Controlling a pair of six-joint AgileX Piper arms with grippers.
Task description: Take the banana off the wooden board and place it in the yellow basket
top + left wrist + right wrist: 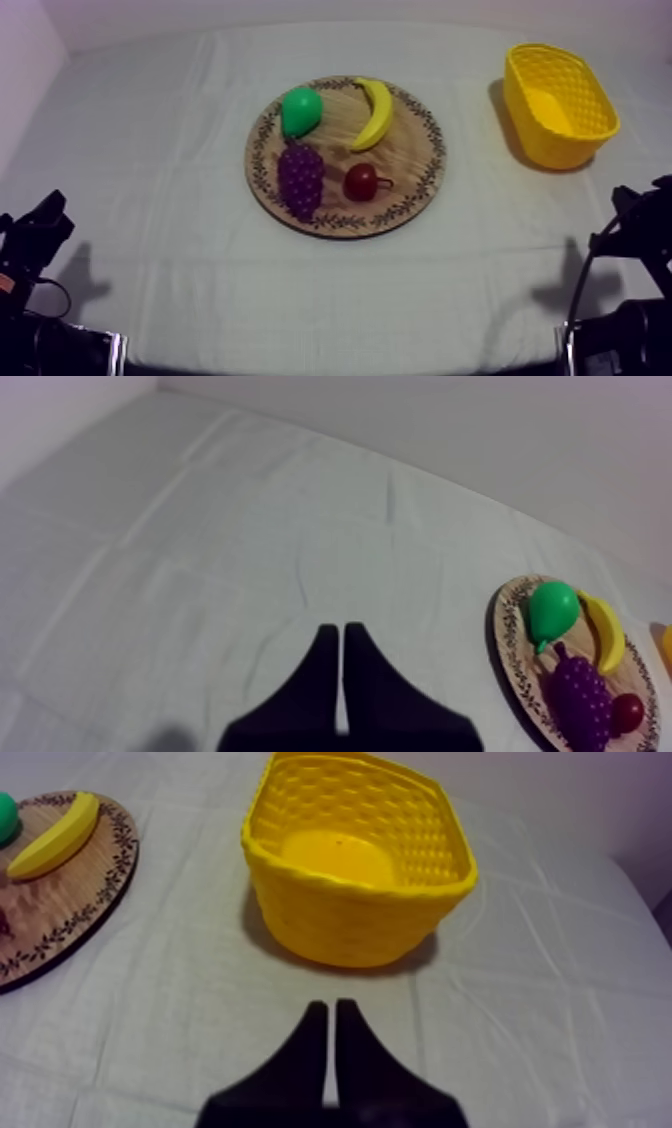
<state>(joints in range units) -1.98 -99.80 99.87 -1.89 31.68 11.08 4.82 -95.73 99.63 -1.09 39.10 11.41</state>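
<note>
Top view: curved yellow toy banana [374,112] on round patterned wooden board [412,150]; woven yellow basket [540,135] seemingly empty. Left gripper [340,631], right gripper [331,1007] parked, fingers [312,1052] clenched empty: task unstarted.

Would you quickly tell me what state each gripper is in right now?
Left gripper: shut, holding nothing.
Right gripper: shut, holding nothing, just short of the yellow basket.
</note>
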